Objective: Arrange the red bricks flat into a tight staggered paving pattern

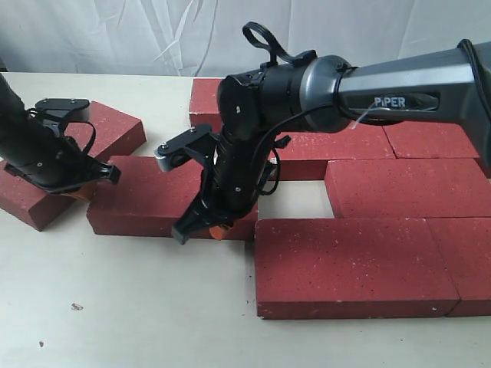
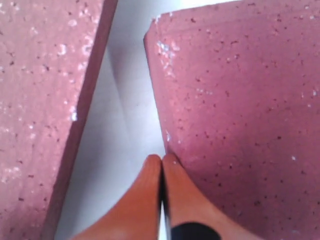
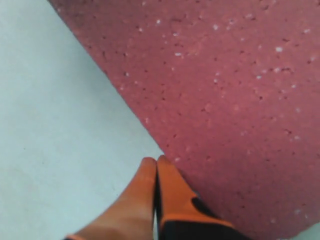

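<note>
Several red bricks lie flat on the white table. One loose brick sits left of centre. My left gripper is shut with nothing in it, its orange tips against that brick's left end. An angled brick lies beside it. My right gripper is shut and empty too, its tips touching the same brick's front edge near its right end. To the right, a front brick, a middle brick and a back row lie close together.
A patch of bare table shows between the loose brick and the laid bricks. White table stretches along the front left. The right arm reaches across above the back row. A white cloth backdrop hangs behind.
</note>
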